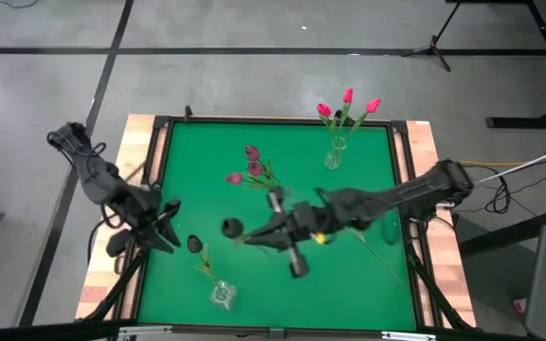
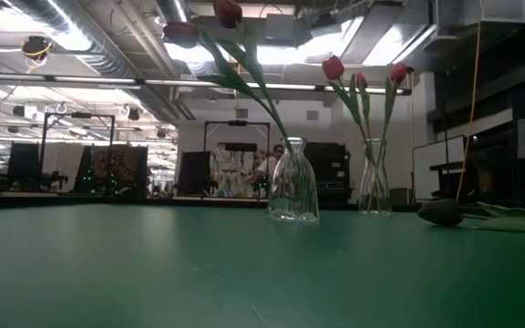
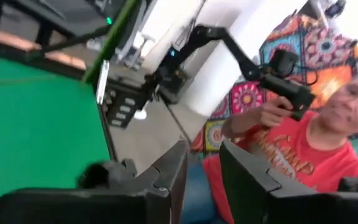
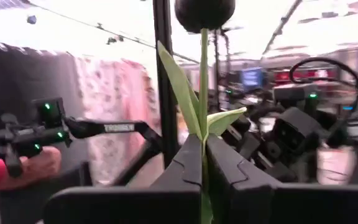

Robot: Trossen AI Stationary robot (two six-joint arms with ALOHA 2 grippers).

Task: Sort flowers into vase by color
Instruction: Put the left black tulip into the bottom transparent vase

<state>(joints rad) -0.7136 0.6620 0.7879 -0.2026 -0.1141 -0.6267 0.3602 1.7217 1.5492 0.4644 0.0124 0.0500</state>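
Our right arm [image 1: 396,197] reaches from the right edge toward the middle of the desk, its gripper [image 1: 254,237] with jaws clamped on a stem. Our left arm [image 1: 102,180] waits at the left edge, gripper [image 1: 171,237] jaws slightly parted.

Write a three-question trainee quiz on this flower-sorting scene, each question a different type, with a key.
1. True or false: the right gripper has its fingers shut on the stem of a near-black tulip.
2. Multiple choice: the vase at the far edge of the green mat holds which heads? A) near-black B) bright pink-red C) none
3. Fill in: the left gripper, holding nothing, waits near the mat's ____ edge in the high view.

Key: 1 true; 2 B; 3 left
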